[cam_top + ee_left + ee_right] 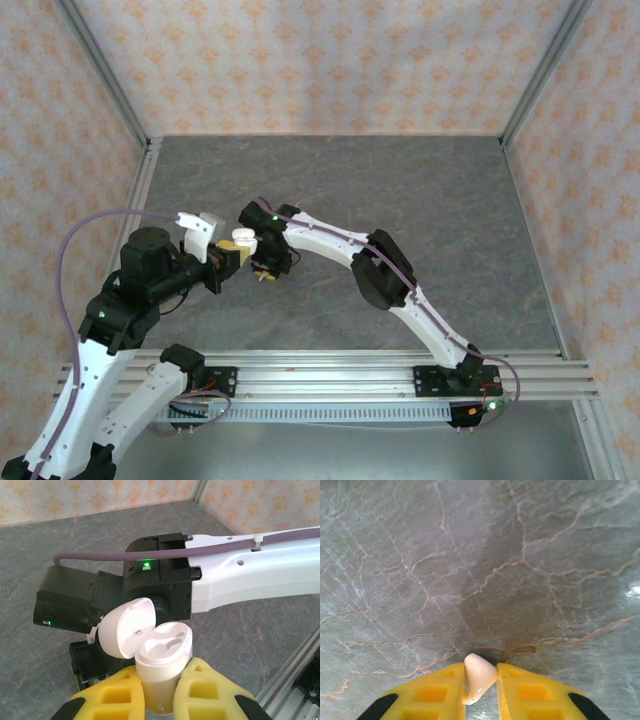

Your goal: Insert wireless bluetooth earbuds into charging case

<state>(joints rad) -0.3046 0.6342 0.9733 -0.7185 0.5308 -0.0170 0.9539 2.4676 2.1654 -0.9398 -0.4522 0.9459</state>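
My left gripper is shut on the white charging case, which it holds upright. The case's lid is swung open to the left, and both moulded wells show bare. In the top view the case sits just left of centre, above the table, with my left gripper around it. My right gripper points down at the grey table, its yellow fingers pressed on a white earbud. From above, my right gripper hangs right beside the case.
The grey marbled table stretches out behind and to the right of both grippers. Patterned walls close it in on three sides. An aluminium rail runs along the near edge. The right arm's black wrist looms just behind the case.
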